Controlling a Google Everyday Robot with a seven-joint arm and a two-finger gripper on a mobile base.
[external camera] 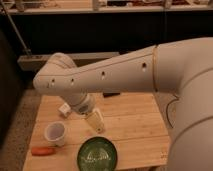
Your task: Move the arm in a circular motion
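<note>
The arm point(115, 75) is a huge glossy cream-white tube that reaches from the right edge across the view to a rounded elbow joint point(55, 75) at the left. A row of small dark holes runs along it. From the elbow the forearm bends down to the pale beige gripper point(94, 120). The gripper hangs well above the wooden table point(135, 122), a little right of a white cup point(55, 133). It holds nothing that I can see.
A green bowl point(98, 153) sits at the table's front edge below the gripper. An orange carrot-like object point(42, 150) lies front left. A small dark object point(111, 94) lies at the table's back, partly behind the arm. Dark shelving stands behind.
</note>
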